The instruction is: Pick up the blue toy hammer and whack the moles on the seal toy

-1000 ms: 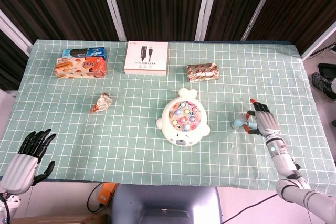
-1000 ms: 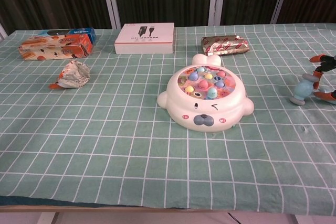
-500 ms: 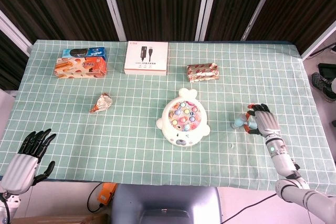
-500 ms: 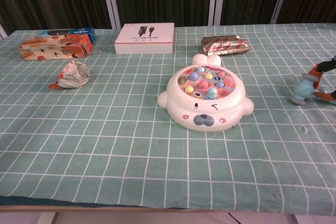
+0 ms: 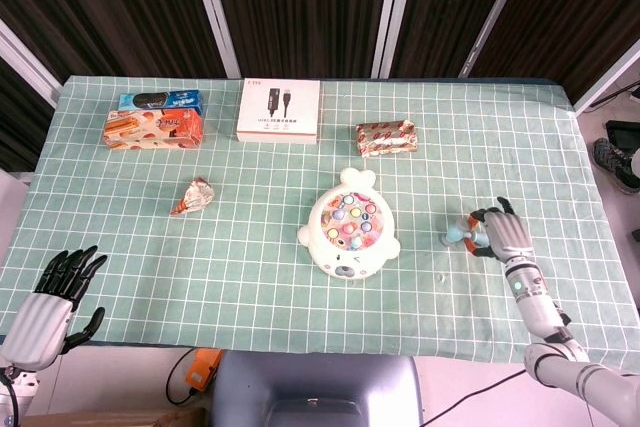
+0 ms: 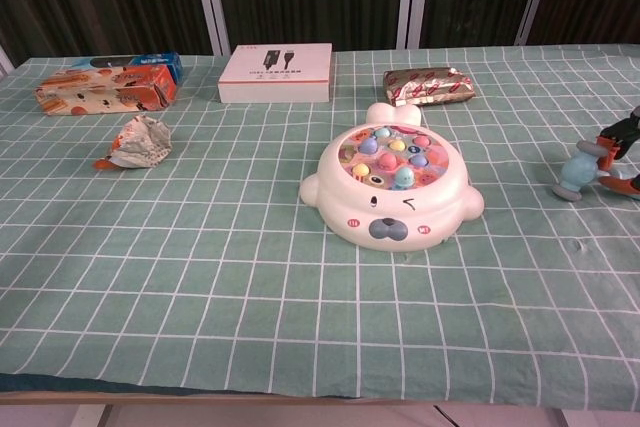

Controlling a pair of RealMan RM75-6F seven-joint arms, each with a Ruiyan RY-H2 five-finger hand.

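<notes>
The blue toy hammer (image 5: 459, 235) lies on the green checked cloth at the right, its head pointing toward the seal toy; the chest view shows the hammer's head (image 6: 576, 173) too. My right hand (image 5: 499, 234) is curled over the handle, fingers wrapped round it, and in the chest view the same right hand (image 6: 622, 139) sits at the frame's right edge. The handle is mostly hidden under the fingers. The white seal toy (image 5: 347, 226) with coloured moles (image 6: 392, 159) stands in the middle. My left hand (image 5: 58, 289) hovers by the front left corner, fingers spread, empty.
At the back stand a white box (image 5: 279, 110), orange and blue snack boxes (image 5: 154, 125) and a red-patterned packet (image 5: 386, 136). A crumpled wrapper (image 5: 193, 196) lies left of centre. The table's front edge (image 5: 300, 349) runs near both arms.
The right hand's fingers, stretched out over the hammer a second ago, have curled down around its handle. The hammer has barely shifted. The left hand has not moved.
</notes>
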